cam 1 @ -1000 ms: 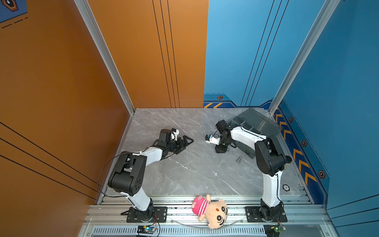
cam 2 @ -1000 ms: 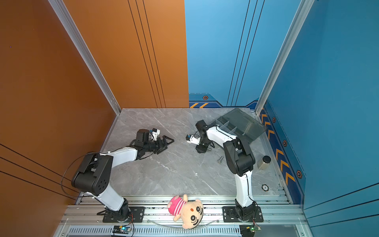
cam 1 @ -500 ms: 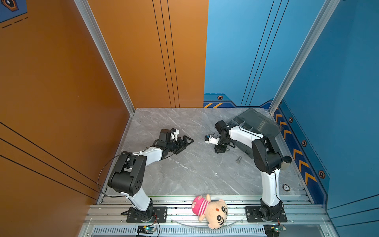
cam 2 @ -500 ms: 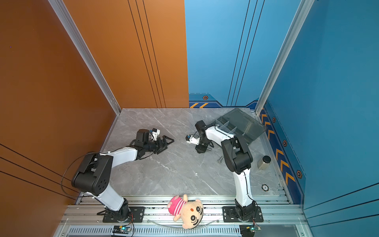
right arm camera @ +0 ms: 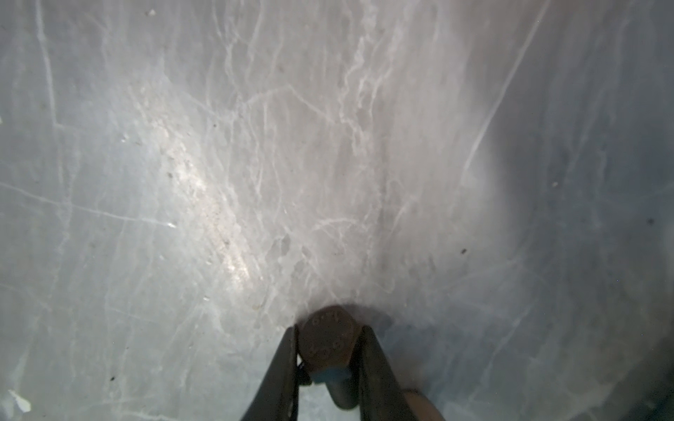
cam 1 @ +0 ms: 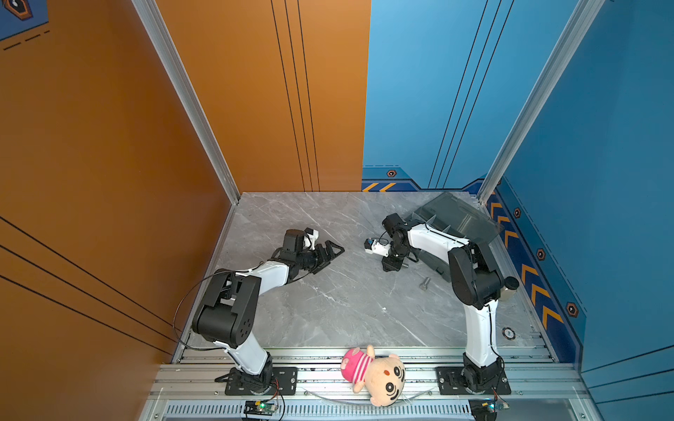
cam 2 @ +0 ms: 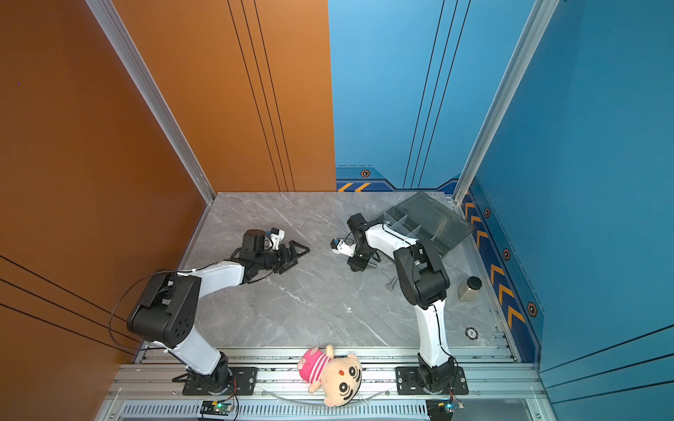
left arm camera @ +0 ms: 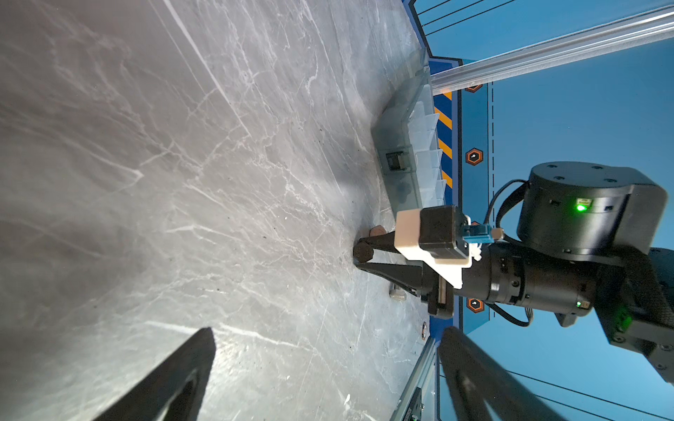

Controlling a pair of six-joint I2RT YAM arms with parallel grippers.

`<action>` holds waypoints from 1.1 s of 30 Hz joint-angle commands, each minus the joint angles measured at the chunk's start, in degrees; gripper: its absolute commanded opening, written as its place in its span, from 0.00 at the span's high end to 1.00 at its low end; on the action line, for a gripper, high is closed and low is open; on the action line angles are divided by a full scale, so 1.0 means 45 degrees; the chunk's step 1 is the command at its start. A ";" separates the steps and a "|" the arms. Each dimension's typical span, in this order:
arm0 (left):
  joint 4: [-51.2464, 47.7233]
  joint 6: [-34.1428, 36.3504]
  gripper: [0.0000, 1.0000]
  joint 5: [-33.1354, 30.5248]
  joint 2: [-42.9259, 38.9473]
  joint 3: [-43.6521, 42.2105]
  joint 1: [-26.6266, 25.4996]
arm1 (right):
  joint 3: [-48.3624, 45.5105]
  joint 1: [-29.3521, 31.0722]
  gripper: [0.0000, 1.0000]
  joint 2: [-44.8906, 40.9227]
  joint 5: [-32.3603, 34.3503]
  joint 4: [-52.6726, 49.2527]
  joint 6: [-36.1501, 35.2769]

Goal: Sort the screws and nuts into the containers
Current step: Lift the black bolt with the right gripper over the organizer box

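The right gripper [right arm camera: 329,330] is pointing down at the table [cam 1: 328,310], right of the middle, its two fingers clamping the hex head of a bolt [right arm camera: 328,346] from both sides. A second silver bolt [cam 1: 424,283] is lying nearby, nearer and to the right. The grey box [cam 1: 456,222] is sitting far right. The left gripper [cam 1: 330,251] is gaping wide on the left, holding nothing.

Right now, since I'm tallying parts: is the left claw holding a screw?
No, the left claw stands wide open and empty.

Marble table [cam 1: 321,313]: organizer [cam 1: 459,218], jar [cam 2: 470,288] (bolt [cam 1: 424,283] too)
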 commanded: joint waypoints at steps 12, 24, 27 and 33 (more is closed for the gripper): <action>-0.0197 0.0278 0.02 -0.0026 -0.0216 0.0078 0.0047 | -0.0702 -0.2715 1.00 -0.3554 -0.3233 0.3148 0.4205; -0.0125 0.0259 0.02 0.0047 -0.0232 0.0060 0.0037 | 0.0239 -0.4194 1.00 -0.2268 -0.0143 0.2773 0.5546; -0.0143 0.0259 0.02 -0.0006 -0.0271 0.0036 0.0037 | 0.0117 -0.4312 1.00 -0.1991 -0.0022 0.2871 0.5814; -0.0137 0.0249 0.02 0.0003 -0.0271 0.0057 0.0027 | -0.0269 -0.4189 1.00 -0.1709 0.0198 0.3034 0.6105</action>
